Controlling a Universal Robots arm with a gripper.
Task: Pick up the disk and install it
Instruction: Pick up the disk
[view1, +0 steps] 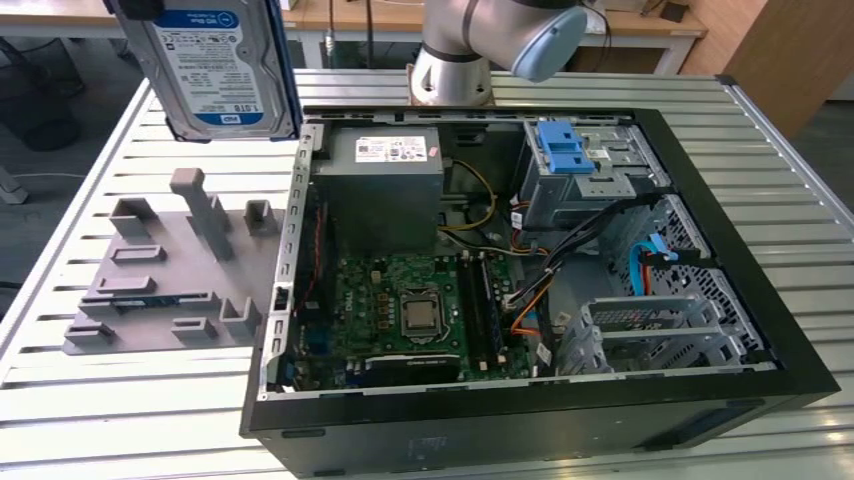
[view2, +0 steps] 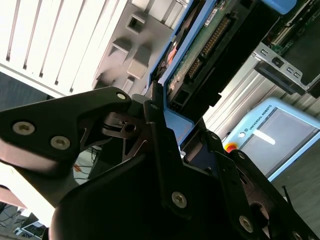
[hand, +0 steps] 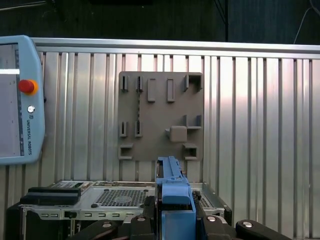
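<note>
Closest to you in the exterior view hangs the disk, up at eleven o'clock, held off the slatted metal table with its white-and-blue label facing the camera and its long edges nearly upright. In both wrist views you can see the gripper pinching it: the black fingers press on the blue carrier edge, and in the second one the green circuit-board side of the disk runs away from the jaws. From the first wrist view the carrier stands between the finger bases, with the grey fixture plate lying flat on the table beyond it. In the exterior view that plate sits at nine o'clock, just beside the open computer case. Inside the case you have the grey power supply at twelve, the blue latch bracket at one and the motherboard near the centre. At twelve o'clock behind the case stands the arm's base.
</note>
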